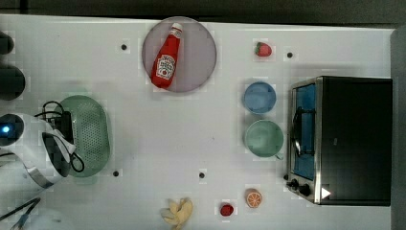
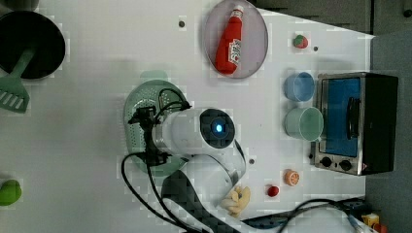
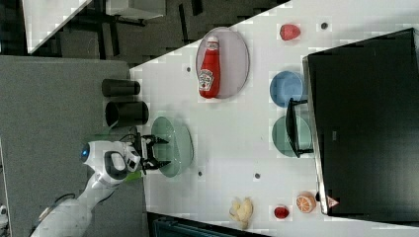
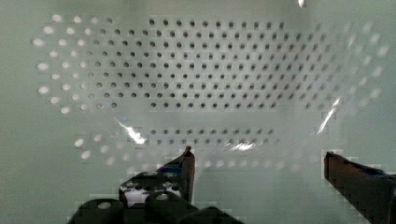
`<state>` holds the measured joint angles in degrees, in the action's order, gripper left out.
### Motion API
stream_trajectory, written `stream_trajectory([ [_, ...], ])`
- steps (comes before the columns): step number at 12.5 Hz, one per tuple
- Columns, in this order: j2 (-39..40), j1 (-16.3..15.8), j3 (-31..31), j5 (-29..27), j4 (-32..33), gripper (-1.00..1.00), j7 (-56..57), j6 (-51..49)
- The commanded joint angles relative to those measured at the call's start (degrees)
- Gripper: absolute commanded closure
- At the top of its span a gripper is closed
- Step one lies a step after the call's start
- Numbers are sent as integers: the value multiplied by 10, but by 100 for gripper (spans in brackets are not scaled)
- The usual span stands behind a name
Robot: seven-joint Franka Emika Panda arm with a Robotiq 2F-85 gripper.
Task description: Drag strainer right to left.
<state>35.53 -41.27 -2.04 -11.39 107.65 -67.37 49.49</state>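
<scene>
Strainer (image 1: 91, 134): mint-green, perforated, lying at the top view's left end of the white desk (image 1: 158, 129), well apart from the blue bowl (image 1: 259, 97), green bowl (image 1: 264, 138) and toaster oven (image 1: 344, 139). Gripper (image 3: 157, 151): fingers spreading wide, hovering inside the strainer, holding nothing.

Strainer (image 1: 93, 132): large pale mint-green oval plastic colander, upright, open side up, flat on the white table (image 1: 158, 139). Sits at the top view's far left, long axis running top to bottom in the top view. Small rim tab at its upper end in the left view. Bottom and lower walls perforated with a regular grid of small round holes, clear in the wrist view (image 4: 205, 70). Interior glossy with a few glare streaks. Nothing inside it.
</scene>
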Motion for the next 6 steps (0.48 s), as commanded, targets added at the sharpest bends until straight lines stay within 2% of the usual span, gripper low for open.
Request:
stream_trajectory([
  [1, -117, 16, 64, 23, -14, -100, 160, -109],
  [6, -333, 28, 235, 70, -16, -100, 415, -296],
])
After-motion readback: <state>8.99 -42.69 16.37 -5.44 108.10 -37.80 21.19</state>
